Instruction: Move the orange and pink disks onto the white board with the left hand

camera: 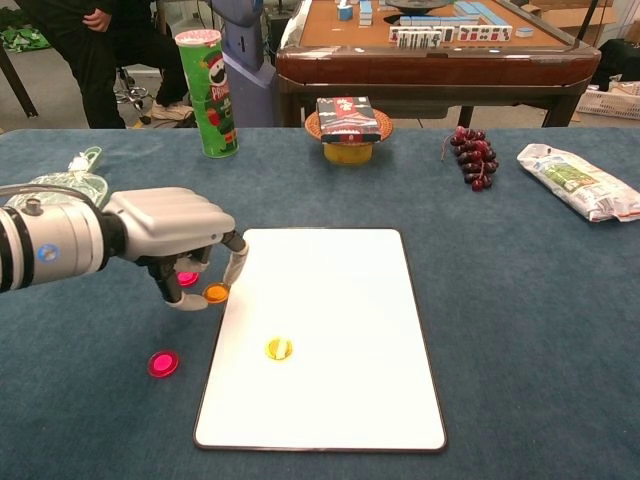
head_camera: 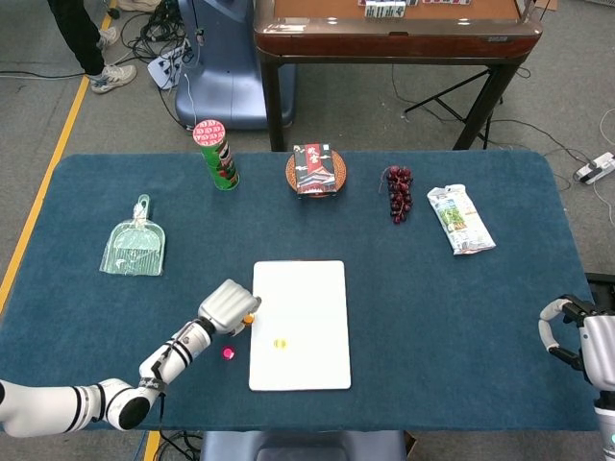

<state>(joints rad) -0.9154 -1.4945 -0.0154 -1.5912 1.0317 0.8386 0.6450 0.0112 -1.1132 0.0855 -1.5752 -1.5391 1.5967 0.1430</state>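
Orange disk (camera: 216,293), pink disk (camera: 163,363), white board (camera: 330,400), blue cloth (camera: 520,330).

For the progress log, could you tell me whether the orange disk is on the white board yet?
Not yet. The orange disk sits at the fingertips of the left hand, just left of the white board edge, over blue cloth.
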